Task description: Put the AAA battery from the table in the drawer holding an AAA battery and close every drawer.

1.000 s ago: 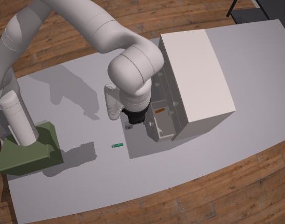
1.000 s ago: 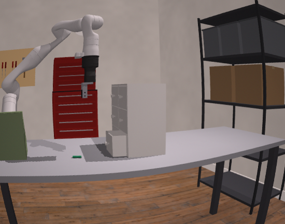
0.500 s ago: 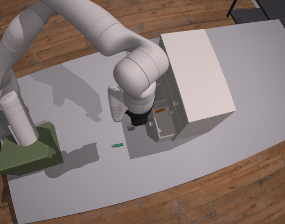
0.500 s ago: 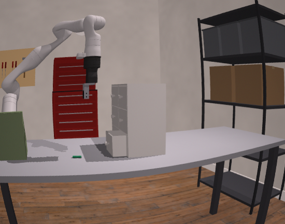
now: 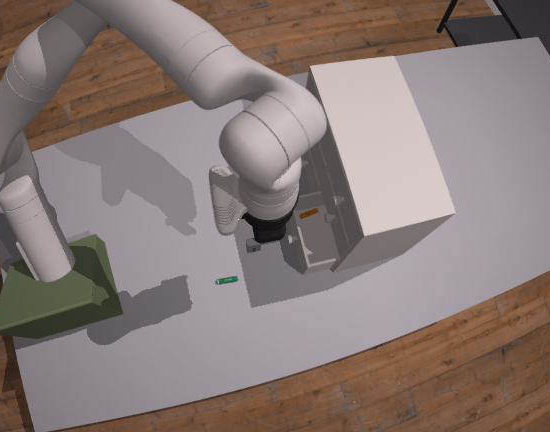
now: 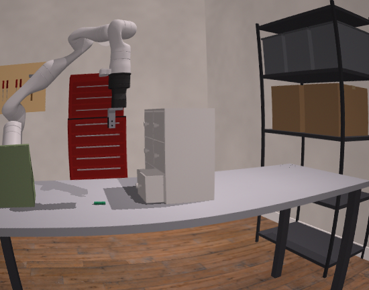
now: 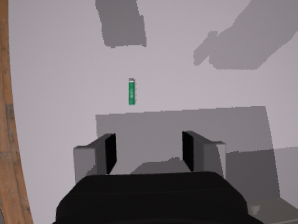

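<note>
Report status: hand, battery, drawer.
Hand open, empty, high beside chest. Green battery on table. Bottom drawer out, orange item inside. Path unobstructed.

Top view: hung high overhead, tilted down on the table, arm base at the left, chest right of centre, wooden floor at the edges. Exterior view: set far back at about table height, facing the long front edge side-on, taking in the whole arm, the chest, a red tool cabinet behind and a black shelf rack at the right. Wrist view: mounted just behind the end effector, aimed straight down, close in. Shared by all three: the green battery and the table patch around it.
</note>
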`<state>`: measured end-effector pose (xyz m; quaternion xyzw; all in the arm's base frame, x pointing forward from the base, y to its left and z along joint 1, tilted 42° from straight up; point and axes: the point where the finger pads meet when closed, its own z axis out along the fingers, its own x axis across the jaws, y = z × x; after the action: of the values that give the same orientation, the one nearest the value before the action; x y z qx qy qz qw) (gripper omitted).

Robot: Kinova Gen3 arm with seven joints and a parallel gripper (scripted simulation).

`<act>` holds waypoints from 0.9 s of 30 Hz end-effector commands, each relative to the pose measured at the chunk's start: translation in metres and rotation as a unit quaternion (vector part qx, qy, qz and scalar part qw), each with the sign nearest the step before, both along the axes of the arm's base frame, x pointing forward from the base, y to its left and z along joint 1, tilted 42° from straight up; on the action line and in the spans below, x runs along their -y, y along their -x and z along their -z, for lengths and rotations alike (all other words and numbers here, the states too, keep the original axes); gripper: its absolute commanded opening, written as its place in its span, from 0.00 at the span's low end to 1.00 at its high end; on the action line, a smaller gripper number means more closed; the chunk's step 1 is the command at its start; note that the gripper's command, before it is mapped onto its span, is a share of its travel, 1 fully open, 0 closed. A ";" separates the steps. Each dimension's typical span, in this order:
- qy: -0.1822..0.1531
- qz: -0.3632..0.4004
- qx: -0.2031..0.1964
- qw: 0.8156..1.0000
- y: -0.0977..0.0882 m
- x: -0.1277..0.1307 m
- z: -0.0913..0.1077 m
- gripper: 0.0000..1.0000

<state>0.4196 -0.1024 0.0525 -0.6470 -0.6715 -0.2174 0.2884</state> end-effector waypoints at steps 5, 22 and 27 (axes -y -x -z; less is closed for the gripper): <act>0.001 0.009 -0.007 1.000 -0.001 0.000 0.001 1.00; 0.002 0.051 -0.042 0.998 -0.006 -0.004 0.005 1.00; 0.003 0.063 -0.052 0.997 -0.007 -0.005 0.006 1.00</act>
<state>0.4261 -0.0973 0.0475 -0.6963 -0.6174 -0.2007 0.3061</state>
